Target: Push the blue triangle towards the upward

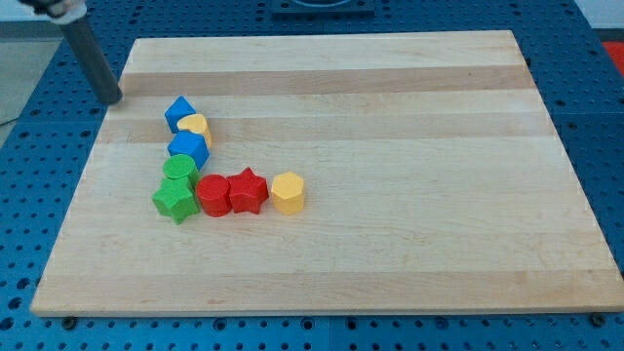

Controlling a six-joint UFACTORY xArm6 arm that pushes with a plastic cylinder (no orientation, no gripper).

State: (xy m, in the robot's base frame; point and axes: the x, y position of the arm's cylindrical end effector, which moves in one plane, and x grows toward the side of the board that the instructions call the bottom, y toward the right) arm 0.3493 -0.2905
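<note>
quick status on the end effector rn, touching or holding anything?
No gripper, just a rod. My tip holds nothing and touches no block; it sits at the board's left edge, up and to the view's left of the blue triangle.

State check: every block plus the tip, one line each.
my tip: off the board's left edge, up-left of the blocks, touching none
blue triangle: top of the cluster, against the yellow block
yellow block: between the two blues
blue cube: below the yellow block
green round: under the cube
green star: bottom left, beside the red round
red round: touching the red star
red star: upright
yellow hexagon: at the row's right end
</note>
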